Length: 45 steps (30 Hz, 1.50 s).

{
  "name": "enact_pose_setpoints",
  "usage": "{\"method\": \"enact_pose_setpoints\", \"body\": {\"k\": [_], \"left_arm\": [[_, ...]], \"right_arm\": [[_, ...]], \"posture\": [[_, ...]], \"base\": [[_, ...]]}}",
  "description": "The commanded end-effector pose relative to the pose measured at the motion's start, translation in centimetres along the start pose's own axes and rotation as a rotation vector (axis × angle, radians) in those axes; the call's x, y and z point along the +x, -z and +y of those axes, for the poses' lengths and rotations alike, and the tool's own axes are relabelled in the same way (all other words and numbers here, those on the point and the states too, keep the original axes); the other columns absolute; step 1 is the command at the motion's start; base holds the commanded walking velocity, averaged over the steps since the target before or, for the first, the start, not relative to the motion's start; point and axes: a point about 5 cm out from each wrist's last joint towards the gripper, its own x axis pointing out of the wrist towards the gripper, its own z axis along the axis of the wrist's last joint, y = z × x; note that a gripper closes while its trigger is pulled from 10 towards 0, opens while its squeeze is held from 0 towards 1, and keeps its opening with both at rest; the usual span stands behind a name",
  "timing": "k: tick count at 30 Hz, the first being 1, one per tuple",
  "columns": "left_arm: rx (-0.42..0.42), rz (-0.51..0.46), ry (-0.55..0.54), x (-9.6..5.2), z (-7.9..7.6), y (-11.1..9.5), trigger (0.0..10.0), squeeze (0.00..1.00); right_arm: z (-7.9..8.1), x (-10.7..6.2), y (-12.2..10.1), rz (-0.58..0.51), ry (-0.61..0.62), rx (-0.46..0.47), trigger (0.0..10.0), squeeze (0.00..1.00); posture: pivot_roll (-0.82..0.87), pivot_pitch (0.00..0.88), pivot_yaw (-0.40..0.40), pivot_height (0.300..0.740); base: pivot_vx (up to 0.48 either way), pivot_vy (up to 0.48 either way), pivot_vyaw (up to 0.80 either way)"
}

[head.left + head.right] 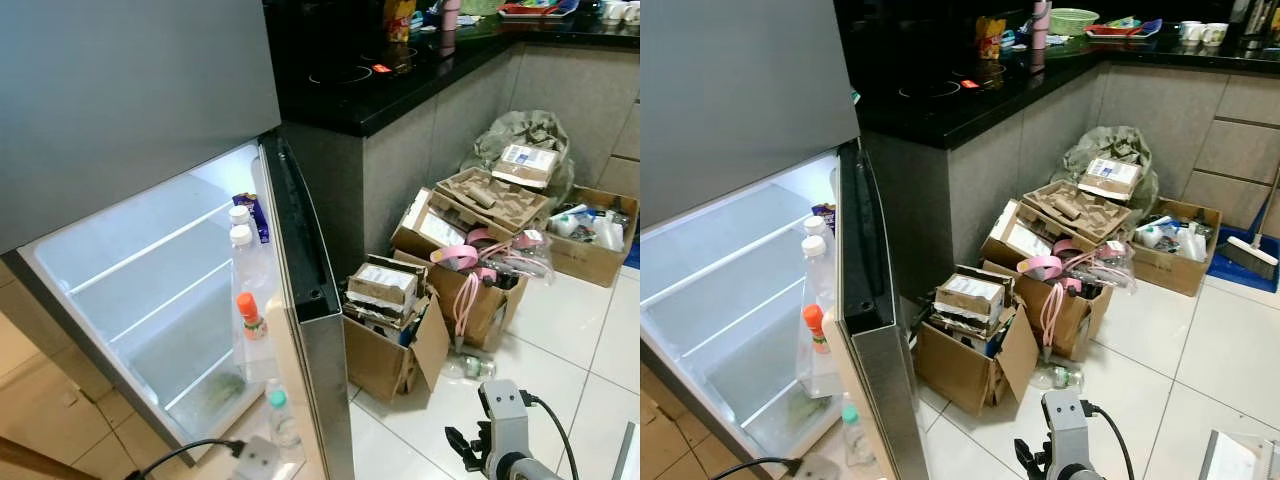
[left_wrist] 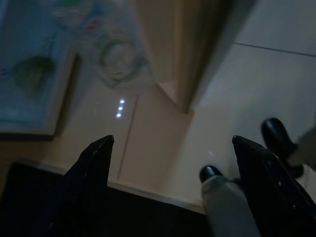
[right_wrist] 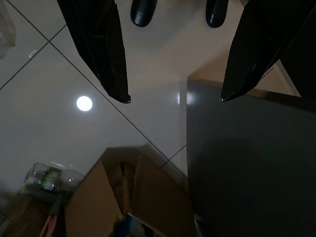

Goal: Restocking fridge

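The fridge stands open on the left, lit inside, its glass shelves bare and something green low in the drawer. Its door swings toward me and holds white-capped bottles, an orange-capped bottle, a green-capped bottle and a blue packet. My left gripper hangs open over the floor by the door's lower edge, holding nothing. My right gripper is open too, empty, above the tiles beside the door; its arm shows at the bottom right.
Several open cardboard boxes full of packaging crowd the floor along the black counter. A plastic bottle lies on the tiles by the nearest box. A stuffed green bag sits in the corner.
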Motion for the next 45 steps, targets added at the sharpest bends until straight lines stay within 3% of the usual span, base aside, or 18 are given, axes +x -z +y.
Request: {"method": "enact_pose_setpoints", "body": {"k": [1, 3, 5, 7, 13, 18, 21, 27, 45], "left_arm": [[0.026, 0.015, 0.035, -0.2, -0.4, 0.5, 10.0, 0.0], [0.023, 0.012, 0.01, -0.1, -0.2, 0.4, 10.0, 0.0], [-0.013, 0.017, -0.117, -0.3, 1.0, 0.4, 10.0, 0.0], [-0.033, 0.016, -0.177, -0.4, 1.6, 0.5, 10.0, 0.0], [-0.093, -0.067, -0.181, -0.9, 3.2, -0.4, 10.0, 0.0], [-0.088, -0.083, -0.173, -1.1, 3.3, -0.5, 10.0, 0.0], [-0.114, -0.089, -0.17, -1.1, 2.6, -0.3, 10.0, 0.0], [-0.112, -0.097, -0.169, -1.0, 2.3, -0.4, 10.0, 0.0], [-0.075, -0.155, -0.098, -0.5, 1.0, -2.3, 10.0, 0.0]], "right_arm": [[0.6, 0.0, 0.4, 0.005, -0.02, 0.016, 10.0, 0.0], [1.1, 0.4, -0.2, -0.023, -0.036, 0.021, 10.0, 0.0], [2.1, 1.1, -2.0, -0.072, -0.04, 0.002, 10.0, 0.0], [2.4, 1.5, -2.7, -0.084, -0.038, -0.013, 10.0, 0.0], [3.0, 2.1, -4.5, -0.116, -0.063, -0.011, 10.0, 0.0], [2.7, 1.8, -3.3, -0.065, -0.057, -0.02, 10.0, 0.0], [2.0, 1.0, -0.8, 0.004, -0.027, -0.004, 10.0, 0.0], [1.8, 0.7, 0.0, 0.021, -0.016, 0.003, 10.0, 0.0], [0.9, -0.2, 1.6, 0.042, 0.027, 0.049, 10.0, 0.0]], "posture": [[0.05, 0.098, 0.066, 0.692], [0.05, 0.098, 0.072, 0.692], [0.05, 0.096, 0.07, 0.692], [0.05, 0.095, 0.067, 0.692], [0.06, 0.092, 0.058, 0.692], [0.06, 0.092, 0.06, 0.692], [0.05, 0.09, 0.064, 0.692], [0.05, 0.087, 0.066, 0.692], [0.04, 0.071, 0.087, 0.692]], "base": [[0.0, 0.0, 0.0], [0.0, 0.0, 0.0], [0.0, 0.0, 0.0], [0.0, 0.0, 0.0], [0.0, 0.0, 0.0], [0.0, 0.0, 0.0], [0.0, 0.32, 0.0], [0.0, 0.469, 0.0], [0.0, 0.0, 0.0]]}}
